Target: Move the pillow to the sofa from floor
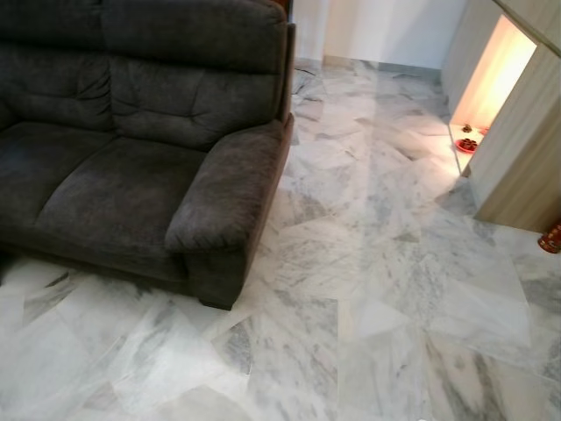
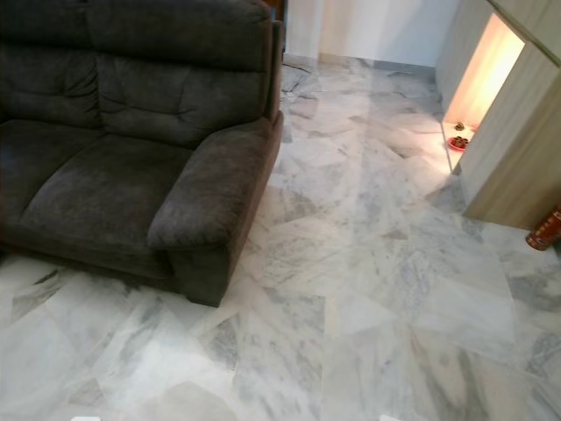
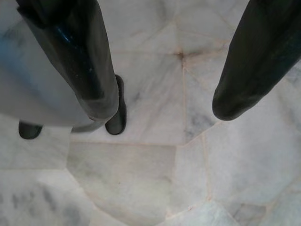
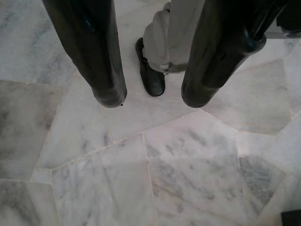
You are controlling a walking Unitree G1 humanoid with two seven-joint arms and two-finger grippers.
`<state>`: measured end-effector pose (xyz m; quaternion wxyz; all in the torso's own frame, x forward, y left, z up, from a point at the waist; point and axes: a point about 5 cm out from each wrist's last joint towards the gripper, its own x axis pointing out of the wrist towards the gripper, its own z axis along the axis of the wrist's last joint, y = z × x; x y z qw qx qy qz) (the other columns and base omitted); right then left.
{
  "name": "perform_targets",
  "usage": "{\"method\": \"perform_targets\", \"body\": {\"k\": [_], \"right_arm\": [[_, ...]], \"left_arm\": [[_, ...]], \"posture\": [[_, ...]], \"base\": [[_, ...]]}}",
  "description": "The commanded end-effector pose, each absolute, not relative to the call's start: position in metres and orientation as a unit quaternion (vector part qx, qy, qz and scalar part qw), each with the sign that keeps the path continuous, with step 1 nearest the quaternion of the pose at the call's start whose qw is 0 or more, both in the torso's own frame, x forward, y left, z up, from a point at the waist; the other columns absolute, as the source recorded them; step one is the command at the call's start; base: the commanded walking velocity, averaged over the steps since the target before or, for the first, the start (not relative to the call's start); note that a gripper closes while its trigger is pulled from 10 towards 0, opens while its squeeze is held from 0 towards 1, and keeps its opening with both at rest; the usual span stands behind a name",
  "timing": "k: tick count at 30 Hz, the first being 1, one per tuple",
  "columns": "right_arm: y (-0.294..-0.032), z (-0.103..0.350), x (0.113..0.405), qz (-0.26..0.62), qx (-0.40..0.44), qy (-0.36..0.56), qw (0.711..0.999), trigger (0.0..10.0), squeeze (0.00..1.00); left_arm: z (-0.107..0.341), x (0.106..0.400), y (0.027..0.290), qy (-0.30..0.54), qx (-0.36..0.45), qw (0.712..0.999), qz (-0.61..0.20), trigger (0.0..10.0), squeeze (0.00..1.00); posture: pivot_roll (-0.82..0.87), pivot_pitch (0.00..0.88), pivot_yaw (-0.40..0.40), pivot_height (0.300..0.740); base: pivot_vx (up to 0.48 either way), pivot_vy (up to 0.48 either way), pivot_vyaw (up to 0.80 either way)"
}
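Looking forward and down, the head camera shows a dark grey sofa (image 1: 131,149) with a soft, plush cover, thick rounded arm and two seat cushions that are free of objects. It stands on a floor (image 1: 377,289) of polished white marble with grey veins, cut in irregular pieces; this floor looks smooth and probably slippery. To the right there is a light wooden cabinet (image 1: 526,167) with a lit niche, where a small red dish (image 1: 467,145) lies, and a red object (image 1: 551,238) stands at the cabinet's foot.

The pillow cannot be found in any of the pictures, so I cannot say where on the floor it lies; the robot probably must turn or walk to search for it.

Both arms hang down. The left gripper (image 3: 164,101) points to the marble with its jaws apart and nothing between them; the right gripper (image 4: 153,96) is the same, jaws spread and empty. Near each one a grey leg with a black foot (image 4: 150,75) is visible.

A pillow is normally light, soft and easy to squeeze. I judge that pinching a corner or a fold of the cover would hold it well, and it should not break if dropped.
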<state>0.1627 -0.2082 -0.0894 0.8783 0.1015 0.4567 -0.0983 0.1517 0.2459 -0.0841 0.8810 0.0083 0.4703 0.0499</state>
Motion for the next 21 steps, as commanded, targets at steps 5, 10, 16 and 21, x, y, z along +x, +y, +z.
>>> {"method": "perform_targets", "body": {"k": [5,10,16,21], "right_arm": [[-0.2027,-0.0926,0.1576,-0.098,0.107,0.464,0.874,10.0,0.0],[-0.2026,-0.0918,0.1589,-0.098,0.108,0.459,0.877,10.0,0.0],[-0.2036,-0.0916,0.1593,-0.101,0.108,0.458,0.876,10.0,0.0],[-0.2045,-0.0915,0.1592,-0.102,0.108,0.459,0.876,10.0,0.0]], "left_arm": [[-0.0867,0.1438,0.249,0.484,0.006,0.873,0.056,10.0,0.0],[-0.0867,0.1435,0.2492,0.484,0.006,0.873,0.057,10.0,0.0],[-0.0869,0.1432,0.2491,0.485,0.006,0.873,0.057,10.0,0.0],[-0.0869,0.1437,0.2486,0.484,0.006,0.873,0.057,10.0,0.0]], "posture": [[0.06,0.09,-0.007,0.74],[0.06,0.089,-0.008,0.74],[0.06,0.089,-0.009,0.74],[0.06,0.09,-0.009,0.74]], "base": [[0.0,0.074,-0.48],[0.0,0.218,0.0],[0.0,0.363,0.0],[0.0,0.362,0.0]]}}
